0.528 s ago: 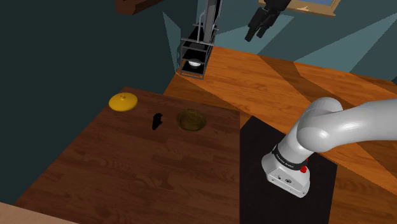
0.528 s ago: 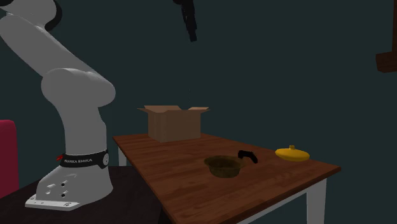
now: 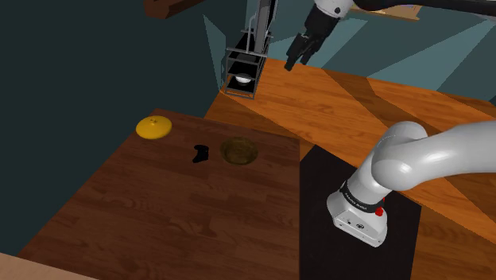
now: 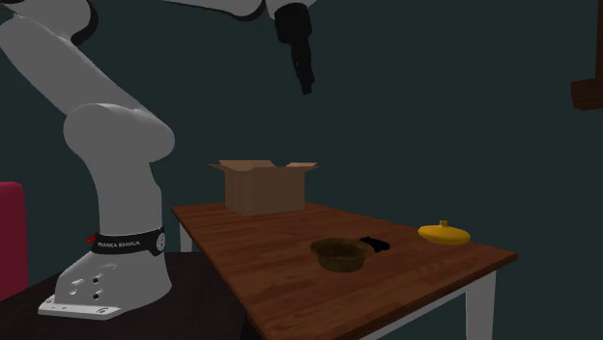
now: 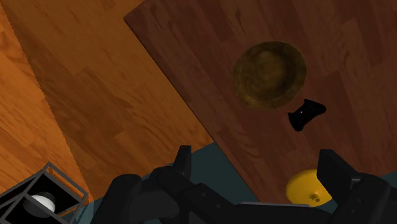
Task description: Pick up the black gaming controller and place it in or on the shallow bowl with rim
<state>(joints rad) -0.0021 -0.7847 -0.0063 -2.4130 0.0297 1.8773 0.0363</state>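
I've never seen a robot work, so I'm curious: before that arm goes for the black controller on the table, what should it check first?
1. Fingers open: ok. The gripper has its fingers apart, with nothing between them.
2. Controller free to take: ok. The black controller lies uncovered on the table.
3. Room around it: ok. It sits beside the bowl without touching it, and apart from the yellow object.
4. Bowl ready: ok. Nothing lies in it.
5. Gripper close to the controller: not ok. It hangs high above the table.
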